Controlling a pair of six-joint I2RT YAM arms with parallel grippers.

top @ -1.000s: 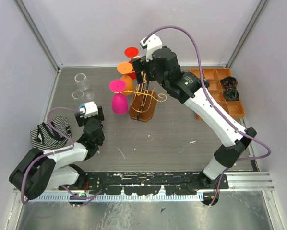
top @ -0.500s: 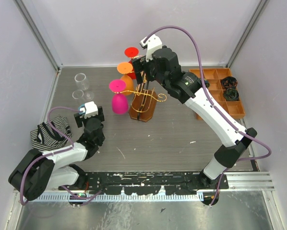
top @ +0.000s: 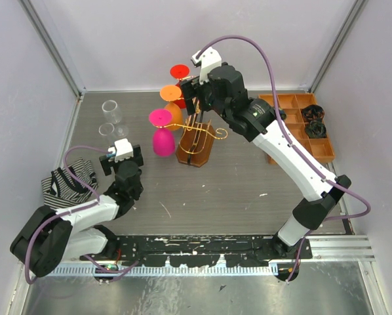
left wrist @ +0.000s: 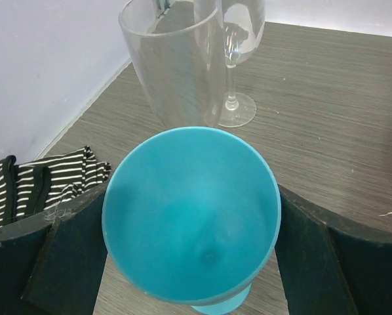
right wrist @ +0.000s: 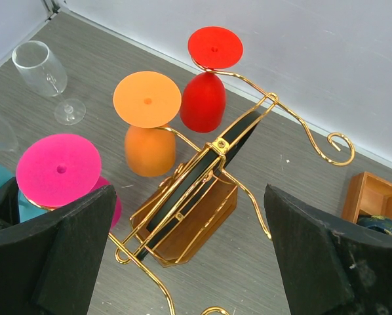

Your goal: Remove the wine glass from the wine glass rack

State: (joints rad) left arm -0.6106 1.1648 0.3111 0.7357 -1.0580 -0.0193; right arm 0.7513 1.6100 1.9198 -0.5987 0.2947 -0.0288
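Note:
The gold wire wine glass rack (top: 196, 139) on its brown wooden base stands mid-table; it also shows in the right wrist view (right wrist: 202, 190). Three glasses hang upside down on it: pink (top: 162, 131) (right wrist: 58, 172), orange (top: 172, 100) (right wrist: 148, 125) and red (top: 179, 73) (right wrist: 206, 85). My right gripper (top: 195, 92) (right wrist: 188, 190) is open and empty above the rack's top. My left gripper (top: 117, 152) (left wrist: 193, 197) is open around an upright teal wine glass (left wrist: 191, 213) low over the table at the left, its fingers (left wrist: 71, 262) at the bowl's sides.
A clear tumbler (left wrist: 173, 65) (top: 111, 108) and a clear wine glass (left wrist: 238, 46) stand just beyond the teal glass. A striped cloth (top: 68, 180) (left wrist: 32, 180) lies at the left. An orange-brown compartment tray (top: 299, 128) (right wrist: 373, 197) sits at the right. Walls enclose the table.
My left gripper has opened slightly wider around the teal glass. The right arm and the rack's glasses have not moved.

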